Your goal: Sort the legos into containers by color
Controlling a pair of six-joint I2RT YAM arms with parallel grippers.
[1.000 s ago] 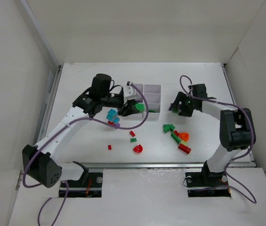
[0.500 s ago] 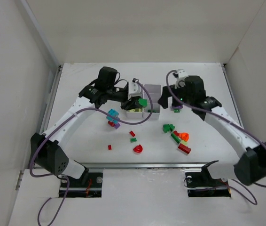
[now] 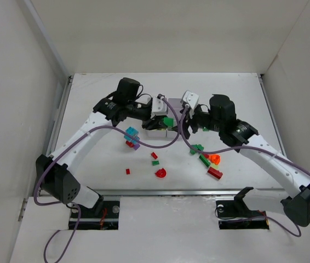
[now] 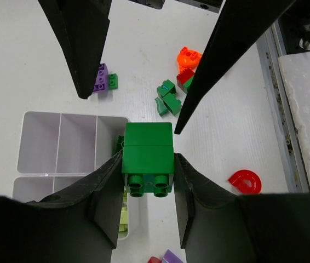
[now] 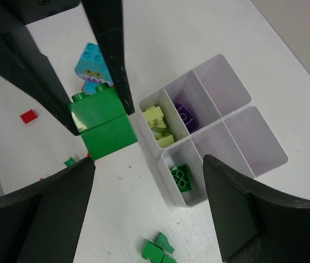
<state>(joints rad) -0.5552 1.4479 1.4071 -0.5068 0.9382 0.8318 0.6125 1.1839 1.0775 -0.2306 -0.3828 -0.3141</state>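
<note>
My left gripper [image 4: 148,174] is shut on a green lego [image 4: 148,155] of two stacked bricks, held high above the near edge of the white six-compartment tray [image 4: 59,143]. From above the brick [image 3: 168,121] hangs at the tray's front [image 3: 168,135], which the arms mostly hide. My right gripper [image 5: 147,186] is open and empty, hovering over the tray [image 5: 220,121] close beside the left gripper [image 3: 163,123]. The tray holds yellow-green legos [image 5: 160,124], a purple one [image 5: 185,116] and a green one [image 5: 181,178]; three compartments show nothing.
Loose legos lie in front of the tray: a cyan, purple and red cluster [image 3: 131,137], small red and green pieces [image 3: 154,159], a red arch [image 3: 161,173], green pieces [image 3: 196,148], an orange piece [image 3: 214,159], a red brick [image 3: 215,173]. A purple brick [image 4: 101,79] lies right of the tray.
My right arm has swung left from the table's right side to over the tray. My left gripper already held the green lego over the tray's front edge and has moved only slightly.
</note>
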